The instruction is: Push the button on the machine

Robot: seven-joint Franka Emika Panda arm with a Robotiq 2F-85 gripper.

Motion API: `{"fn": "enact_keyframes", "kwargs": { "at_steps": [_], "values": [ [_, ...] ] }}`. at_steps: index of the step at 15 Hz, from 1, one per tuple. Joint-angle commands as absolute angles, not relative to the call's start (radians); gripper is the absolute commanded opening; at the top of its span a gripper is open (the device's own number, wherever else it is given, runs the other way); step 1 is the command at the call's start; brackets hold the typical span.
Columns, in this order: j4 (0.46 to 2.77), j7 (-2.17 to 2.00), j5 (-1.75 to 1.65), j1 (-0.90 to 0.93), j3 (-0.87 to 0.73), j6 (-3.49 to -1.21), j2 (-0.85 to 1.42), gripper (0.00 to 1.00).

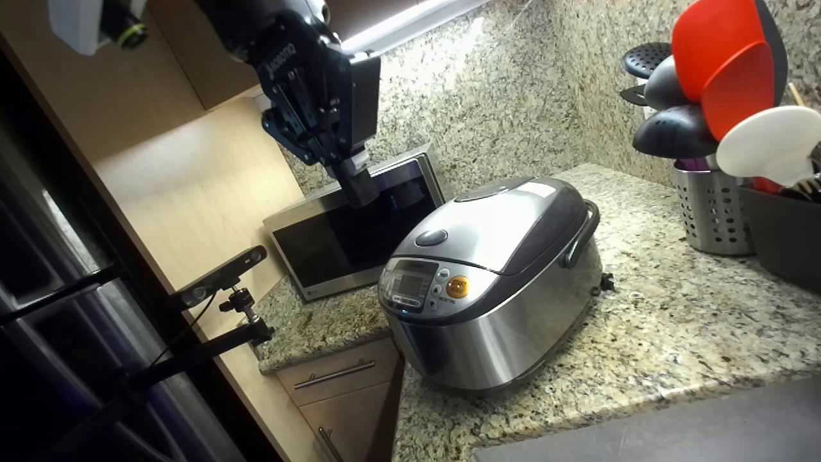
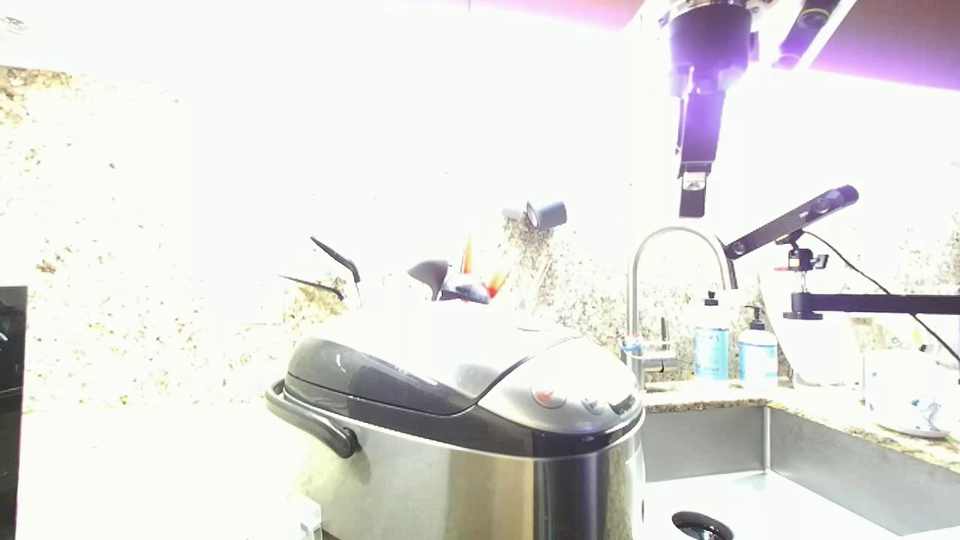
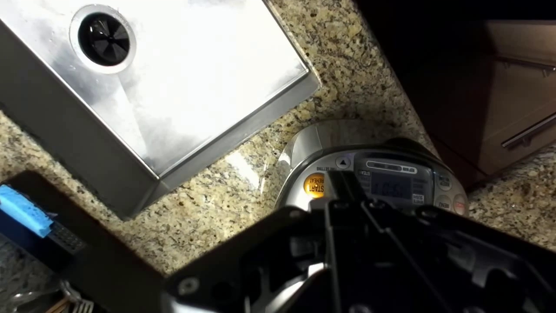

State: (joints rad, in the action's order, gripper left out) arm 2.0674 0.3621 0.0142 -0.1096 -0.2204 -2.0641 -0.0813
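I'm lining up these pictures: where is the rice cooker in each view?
In an exterior view: rice cooker right of centre.
In an exterior view: rice cooker bottom centre, cut off below.
In the wrist view: rice cooker right of centre, partly behind gripper.
Shared landmark: gripper, in all three.

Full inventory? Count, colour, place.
Cooker: 1, silver, on counter
Start button: 1, orange, on cooker
Microwave: 1, silver, on counter
Holders: 2, silver and grey, on counter
Utensils: several, red, black, white, in holders
Sink: 1, silver, in counter
Block: 1, blue, near sink
Faucet: 1, silver, at sink
Bottles: 2, blue, by sink
Cameras: one per exterior view, black, mounted
Cabinets: several, tan, around counter
Arm: 1, white, top edge
Gripper: 1, black, above cooker
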Motion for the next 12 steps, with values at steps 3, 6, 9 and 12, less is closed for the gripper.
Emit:
{"fn": "enact_keyframes", "kwargs": {
  "at_steps": [3,6,9,12],
  "values": [
    [2.065,0.363,0.019,-0.125,-0.205,-2.059,-0.081,0.01],
    [2.058,0.37,0.02,-0.125,-0.206,-2.058,-0.069,0.0],
    [2.042,0.349,0.008,-0.123,-0.2,-2.069,-0.036,0.0],
    [2.011,0.338,0.01,-0.125,-0.197,-2.061,0.013,0.0]
  ]
}}
